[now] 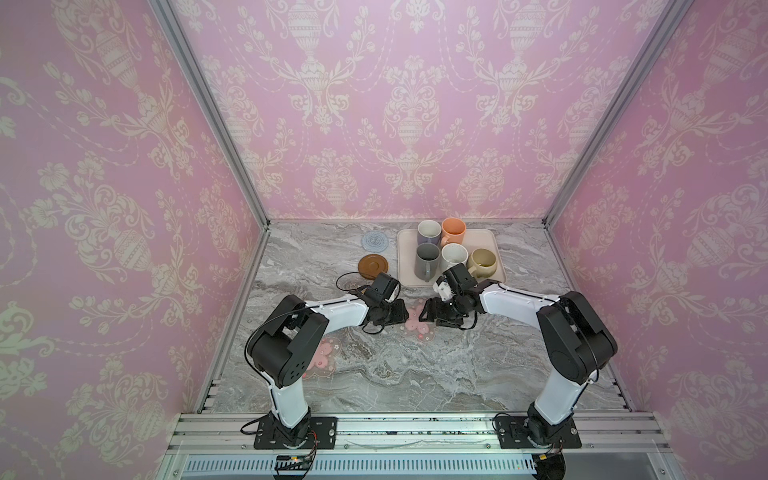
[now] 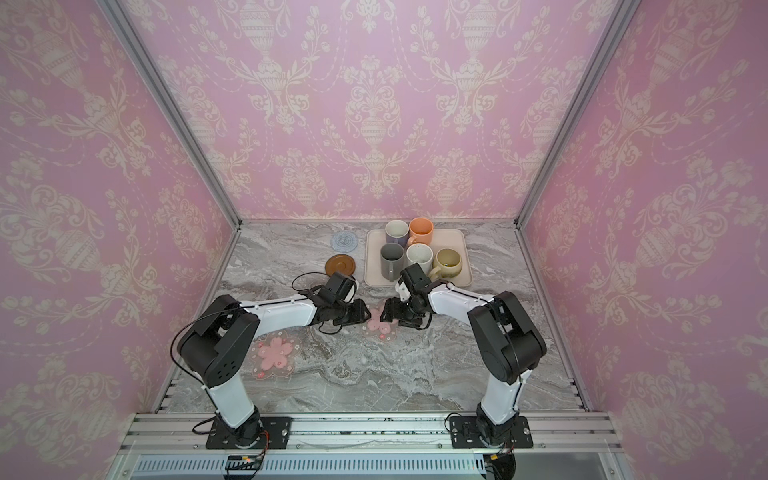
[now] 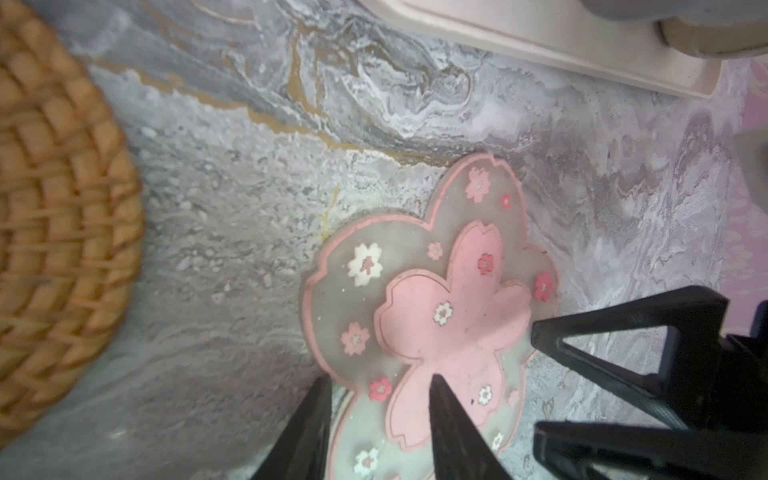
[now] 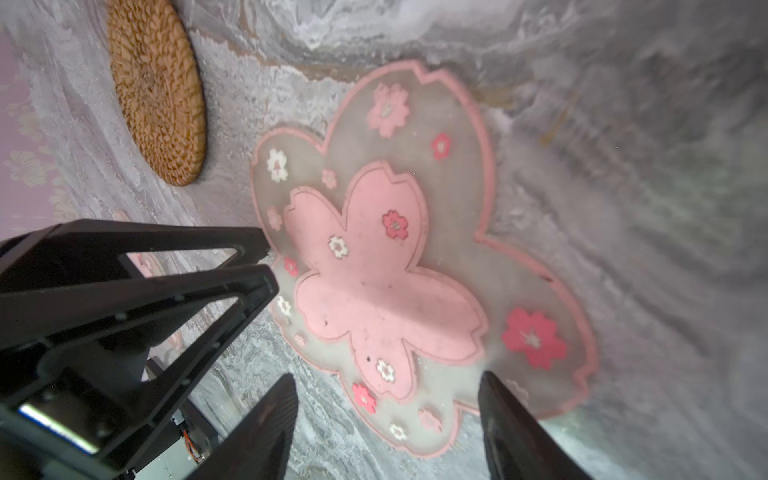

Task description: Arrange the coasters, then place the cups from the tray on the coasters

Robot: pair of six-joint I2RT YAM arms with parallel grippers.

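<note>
Both arms meet mid-table over one flower coaster [image 4: 374,270]. It lies flat on the table [image 1: 415,374], just on the near side of the tray [image 1: 484,241]. Left gripper [image 3: 380,382]: jaws part-open, tips down at one edge of that coaster, one finger [image 3: 307,428] at its rim and the other over the pink centre. Can't tell if they touch it; nothing clamped. Right gripper [image 4: 388,376]: jaws wider, tips spread over the opposite lobe, gripping nothing. The two grippers face each other across the coaster, close but apart. Rattan coaster [image 4: 156,91] lies flat near the flower coaster, not touching it; seen in both wrist views. Second flower coaster [image 2: 274,353] lies flat by the left arm's elbow, well apart from the first. Blue coaster [image 1: 375,241] and brown coaster [image 1: 373,266] sit left of the tray, blue farther back, brown near the tray's left rim. All five cups stand upright on the tray. Back row: lavender cup [image 1: 429,232], peach cup [image 1: 453,230]. Front row: grey cup [image 1: 427,255], white cup [image 1: 454,254], beige cup [image 1: 482,262].
</note>
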